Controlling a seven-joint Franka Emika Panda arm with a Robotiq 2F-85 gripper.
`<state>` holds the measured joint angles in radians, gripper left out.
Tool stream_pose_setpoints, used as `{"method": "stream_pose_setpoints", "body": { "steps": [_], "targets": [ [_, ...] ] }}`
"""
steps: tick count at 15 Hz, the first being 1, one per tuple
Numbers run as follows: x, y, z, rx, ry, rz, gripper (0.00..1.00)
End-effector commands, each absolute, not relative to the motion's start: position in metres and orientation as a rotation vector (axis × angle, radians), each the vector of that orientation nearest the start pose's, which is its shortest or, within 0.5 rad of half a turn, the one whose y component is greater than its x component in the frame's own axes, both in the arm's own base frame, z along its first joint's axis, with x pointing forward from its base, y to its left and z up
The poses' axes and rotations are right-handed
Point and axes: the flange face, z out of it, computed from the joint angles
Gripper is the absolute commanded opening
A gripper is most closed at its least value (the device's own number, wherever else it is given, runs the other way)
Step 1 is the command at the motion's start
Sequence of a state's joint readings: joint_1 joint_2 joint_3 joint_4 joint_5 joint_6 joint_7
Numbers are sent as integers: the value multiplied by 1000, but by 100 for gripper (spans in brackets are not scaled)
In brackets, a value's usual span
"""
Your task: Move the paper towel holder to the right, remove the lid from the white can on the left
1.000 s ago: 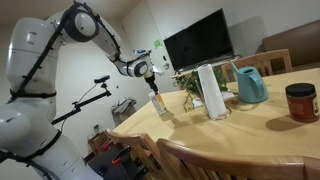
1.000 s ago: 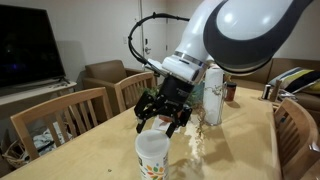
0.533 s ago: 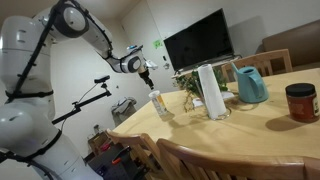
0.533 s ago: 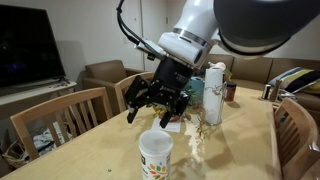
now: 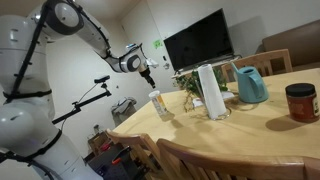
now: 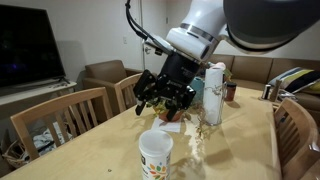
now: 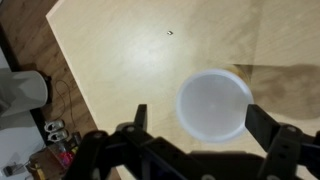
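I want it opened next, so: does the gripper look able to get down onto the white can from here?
Probably yes: the gripper hangs open above the white can with nothing between them, and the paper towel holder stands apart from both.

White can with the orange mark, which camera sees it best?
An exterior view, where the white can stands close and upright, its side and orange mark plain. The wrist view looks straight down on its round top. In an exterior view from farther off, it is small and blurry.
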<state>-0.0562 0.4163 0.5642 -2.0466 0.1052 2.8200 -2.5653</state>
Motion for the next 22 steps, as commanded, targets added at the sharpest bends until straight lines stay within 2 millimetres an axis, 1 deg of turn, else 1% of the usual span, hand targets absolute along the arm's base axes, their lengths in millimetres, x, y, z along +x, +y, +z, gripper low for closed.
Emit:
{"method": "stream_pose_setpoints", "body": {
  "steps": [1,5,11,15,22],
  "targets": [
    [561,263,301,433,2807,626,100],
    [568,251,284,479,2829,627,100],
    [572,254,265,479,2869,637,100],
    [572,254,258,478,2879,642,100],
    [573,259,257,469,2891,631,100]
  ]
}}
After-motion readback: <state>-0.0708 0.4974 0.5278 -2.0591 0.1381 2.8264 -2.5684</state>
